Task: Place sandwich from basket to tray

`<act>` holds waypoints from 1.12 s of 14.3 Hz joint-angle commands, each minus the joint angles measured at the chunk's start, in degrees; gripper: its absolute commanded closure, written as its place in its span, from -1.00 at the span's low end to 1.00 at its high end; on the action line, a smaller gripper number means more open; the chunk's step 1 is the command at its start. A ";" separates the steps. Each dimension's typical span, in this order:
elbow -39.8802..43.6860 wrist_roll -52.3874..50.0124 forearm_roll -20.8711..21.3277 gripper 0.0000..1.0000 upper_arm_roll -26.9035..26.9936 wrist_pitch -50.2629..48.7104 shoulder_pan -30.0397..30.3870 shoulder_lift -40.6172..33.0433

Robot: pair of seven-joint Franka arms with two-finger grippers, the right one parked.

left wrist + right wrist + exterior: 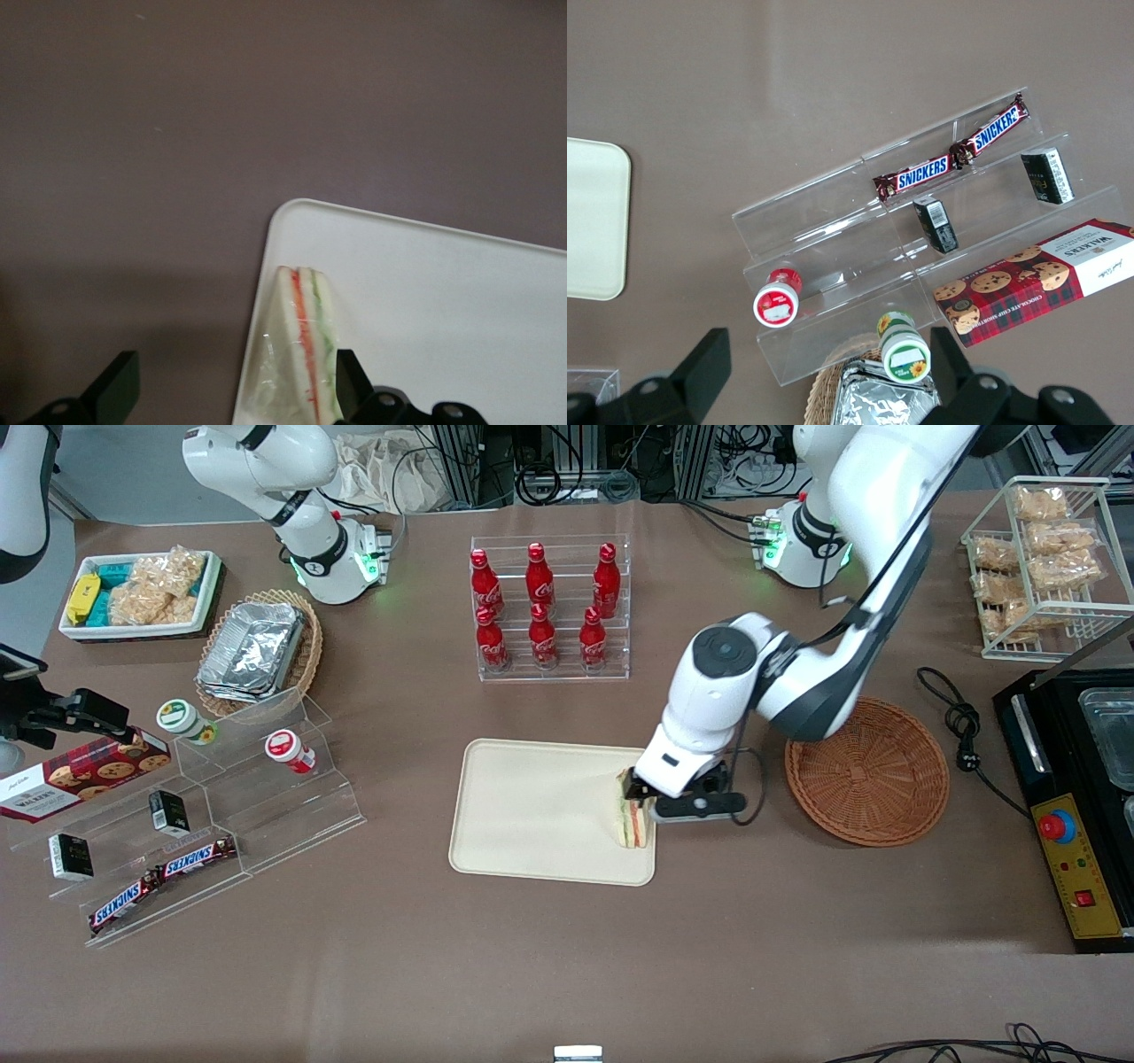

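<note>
The sandwich (pixel 634 824), a wrapped white wedge with orange and green layers, stands on the cream tray (pixel 532 815) at the tray's edge nearest the reddish-brown wicker basket (pixel 873 779). The basket holds nothing. My left gripper (pixel 640 795) hangs right over the sandwich. In the left wrist view the gripper (pixel 235 385) is open; the sandwich (pixel 301 354) lies between the fingers, close against one finger (pixel 350 376) and well apart from the other. It rests just inside the tray's rim (pixel 443 292).
A clear rack of red cola bottles (pixel 545 607) stands farther from the front camera than the tray. A clear stepped shelf (pixel 221 815) with snack bars and jars lies toward the parked arm's end. A black appliance (pixel 1076 797) and cable (pixel 966 735) lie toward the working arm's end.
</note>
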 commanded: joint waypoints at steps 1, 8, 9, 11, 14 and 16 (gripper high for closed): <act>0.43 2.62 -4.60 -0.99 -0.23 -5.31 1.95 -5.09; 11.78 21.96 -20.17 -0.99 0.04 -35.89 11.52 -13.36; 11.35 23.97 -21.58 -0.99 0.12 -38.44 12.93 -15.90; 11.34 28.37 -24.31 -0.99 0.39 -43.37 15.57 -19.24; 10.64 31.63 -25.28 -0.99 11.60 -48.39 10.60 -24.25; 10.37 37.06 -25.81 -0.99 18.73 -50.94 7.33 -26.55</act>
